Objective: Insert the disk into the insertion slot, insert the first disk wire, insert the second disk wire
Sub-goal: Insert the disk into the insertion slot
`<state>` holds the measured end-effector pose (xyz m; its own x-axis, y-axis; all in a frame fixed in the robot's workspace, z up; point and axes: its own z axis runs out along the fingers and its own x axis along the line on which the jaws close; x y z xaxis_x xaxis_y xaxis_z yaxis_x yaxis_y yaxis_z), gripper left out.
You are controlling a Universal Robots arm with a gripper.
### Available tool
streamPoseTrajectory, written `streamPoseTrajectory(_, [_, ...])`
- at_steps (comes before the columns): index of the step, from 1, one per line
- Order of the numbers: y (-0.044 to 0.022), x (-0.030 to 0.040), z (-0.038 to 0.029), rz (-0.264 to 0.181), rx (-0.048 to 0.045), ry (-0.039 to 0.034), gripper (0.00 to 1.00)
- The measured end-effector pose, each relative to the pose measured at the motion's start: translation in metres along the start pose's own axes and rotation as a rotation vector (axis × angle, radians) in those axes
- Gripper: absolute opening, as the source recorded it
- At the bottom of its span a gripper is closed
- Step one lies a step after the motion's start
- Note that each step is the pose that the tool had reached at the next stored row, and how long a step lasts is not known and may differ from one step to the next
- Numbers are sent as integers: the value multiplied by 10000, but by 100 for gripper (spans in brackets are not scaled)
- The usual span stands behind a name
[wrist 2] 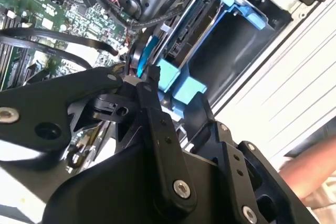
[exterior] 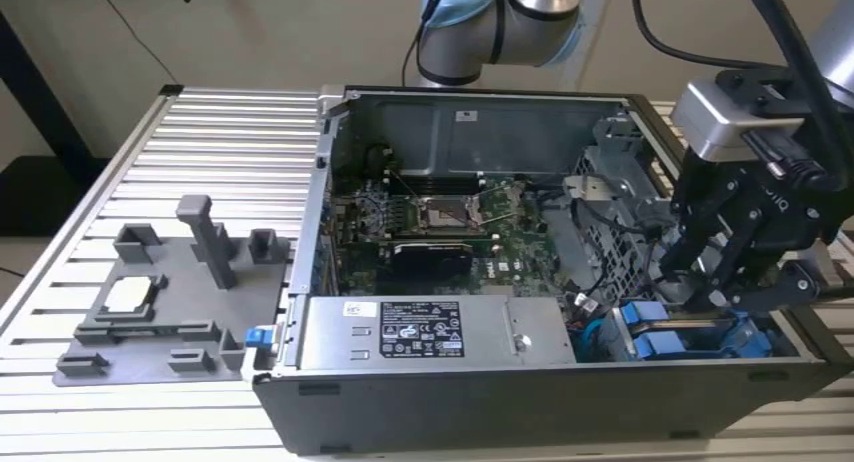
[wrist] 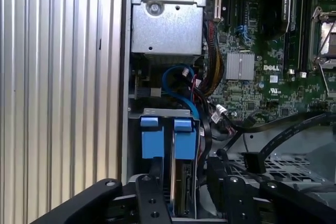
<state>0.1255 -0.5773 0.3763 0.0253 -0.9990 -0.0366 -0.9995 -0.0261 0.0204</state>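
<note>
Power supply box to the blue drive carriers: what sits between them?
A looped blue cable and a coloured wire bundle, shown in the first wrist view.

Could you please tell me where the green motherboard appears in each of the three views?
Exterior view: the green motherboard lies mid-way inside the open dark grey computer case, to the exterior view's left of the black gripper.
Second wrist view: it lies beyond the gripper, behind black cables.
First wrist view: it lies beside the silver power-supply box.
Shared landmark: the gripper.
</note>
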Motion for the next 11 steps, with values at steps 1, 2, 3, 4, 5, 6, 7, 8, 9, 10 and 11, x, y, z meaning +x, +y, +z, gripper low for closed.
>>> streamPoseTrajectory(1, [1,-1,-40,0,0,3,47])
streamPoseTrajectory(2, [2,-3,-64,0,0,2,47])
streamPoseTrajectory(3, [1,-2,-67,-1,5,1,47])
streamPoseTrajectory(4, [2,-2,-66,-6,32,-1,47])
streamPoseTrajectory(5, [2,-2,-67,-38,119,-4,47])
streamPoseTrajectory(6, [1,-3,-68,-75,289,-14,47])
streamPoseTrajectory(7, [2,-3,-68,-109,469,-24,47])
streamPoseTrajectory(8, [2,-3,-67,-138,632,-30,47])
streamPoseTrajectory(9, [1,-2,-66,-169,771,-36,47])
streamPoseTrajectory(10, [1,-2,-67,-205,910,-44,47])
streamPoseTrajectory(11, [1,-2,-66,-245,1046,-59,47])
